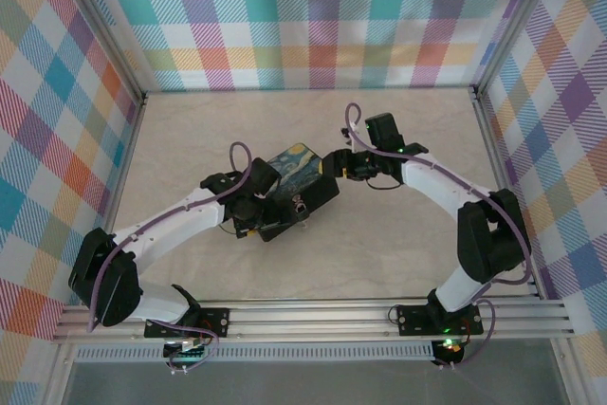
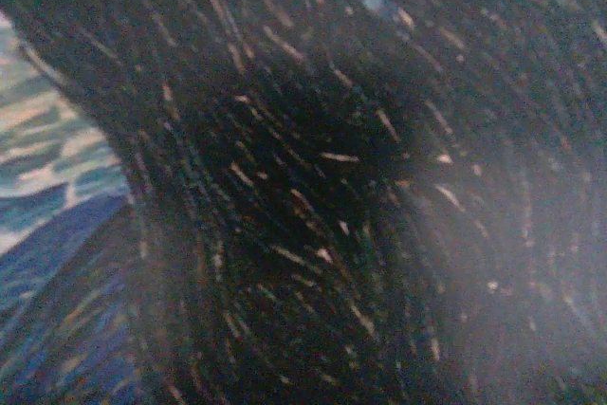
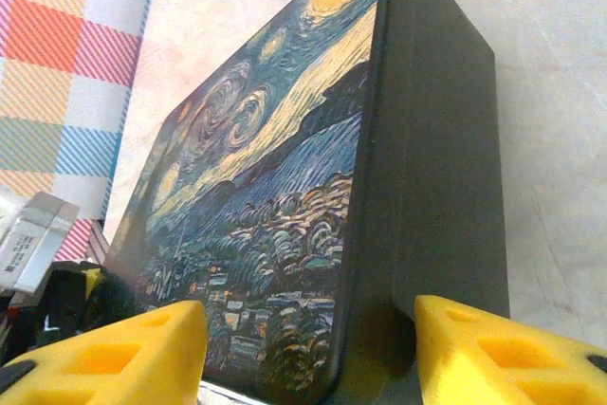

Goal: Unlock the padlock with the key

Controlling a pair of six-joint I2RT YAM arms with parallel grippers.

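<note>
The blue-and-yellow painted tin (image 1: 289,163) is tipped up at mid-table, its dark side turned to the near right. A tiny silvery piece on that dark side looks like the padlock (image 1: 300,204). The key is hidden. My left gripper (image 1: 258,208) is clamped wide on the tin's left end. In the left wrist view the tin's painted face (image 2: 303,177) sits blurred right against the lens. My right gripper (image 1: 334,166) meets the tin's right end. It stands open (image 3: 308,329), its yellow fingers (image 3: 123,353) astride the tin's (image 3: 275,187) near corner.
Plaid walls (image 1: 313,16) close in the table on three sides. An aluminium rail (image 1: 313,318) runs along the near edge by the arm bases. Bare pale tabletop (image 1: 303,120) lies behind the tin. A pale metal block (image 3: 33,239) shows beyond the tin's far end.
</note>
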